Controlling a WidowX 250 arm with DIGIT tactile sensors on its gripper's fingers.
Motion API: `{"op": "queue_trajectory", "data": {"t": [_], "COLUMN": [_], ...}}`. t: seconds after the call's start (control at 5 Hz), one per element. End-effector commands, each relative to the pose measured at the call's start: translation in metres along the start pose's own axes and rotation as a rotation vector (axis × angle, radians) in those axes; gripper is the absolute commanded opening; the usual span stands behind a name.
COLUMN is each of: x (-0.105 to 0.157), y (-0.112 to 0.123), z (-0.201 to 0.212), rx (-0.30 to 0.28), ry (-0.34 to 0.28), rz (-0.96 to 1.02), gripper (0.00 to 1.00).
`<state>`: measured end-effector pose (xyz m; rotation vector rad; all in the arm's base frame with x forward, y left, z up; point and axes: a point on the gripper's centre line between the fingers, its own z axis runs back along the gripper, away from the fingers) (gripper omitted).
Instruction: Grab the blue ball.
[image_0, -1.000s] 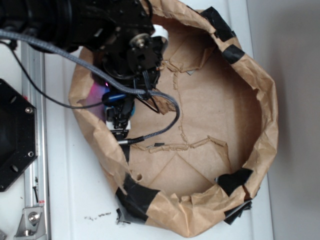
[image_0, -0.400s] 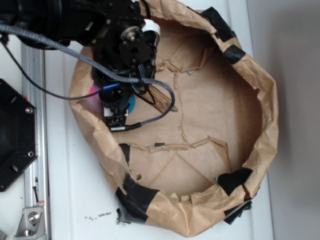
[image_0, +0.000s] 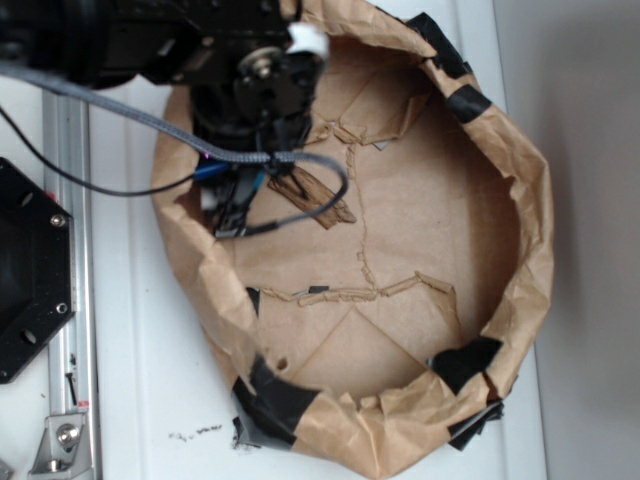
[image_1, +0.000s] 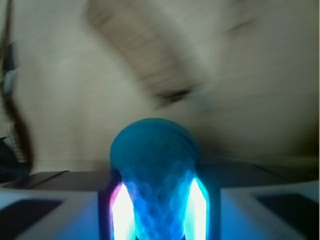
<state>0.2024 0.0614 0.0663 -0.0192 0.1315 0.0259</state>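
Note:
The blue ball (image_1: 154, 160), teal and dimpled, sits squeezed between the two glowing pads (image_1: 122, 210) of my gripper (image_1: 155, 200), which is shut on it. The wrist view is blurred by motion. In the exterior view the gripper (image_0: 234, 198) hangs over the upper left of the brown paper floor, just inside the paper wall. There the black arm, its cable and the fingers hide the ball almost entirely.
A crumpled brown paper wall (image_0: 532, 200) patched with black tape (image_0: 272, 392) rings the workspace. A flat brown wood scrap (image_0: 312, 197) lies on the paper floor just right of the gripper. A metal rail (image_0: 68, 230) and a black base (image_0: 30, 270) stand outside at left.
The gripper has moved toward the top of the exterior view, carrying the ball. The wood scrap that the arm and cable covered now shows. The left paper wall has shifted slightly.

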Motion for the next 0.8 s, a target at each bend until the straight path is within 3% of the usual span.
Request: {"op": "queue_trajectory", "data": {"t": [0.0,0.2,0.6], "x": [0.015,0.020,0.023], "y": [-0.023,-0.030,-0.042], "z": [0.125,0.135,0.117], "rx": [0.095,0.079,0.092], "ry": [-0.323,-0.351,-0.357], "rz": [0.264,0.317,0.330], "gripper": [0.00,0.00,0.00]}}
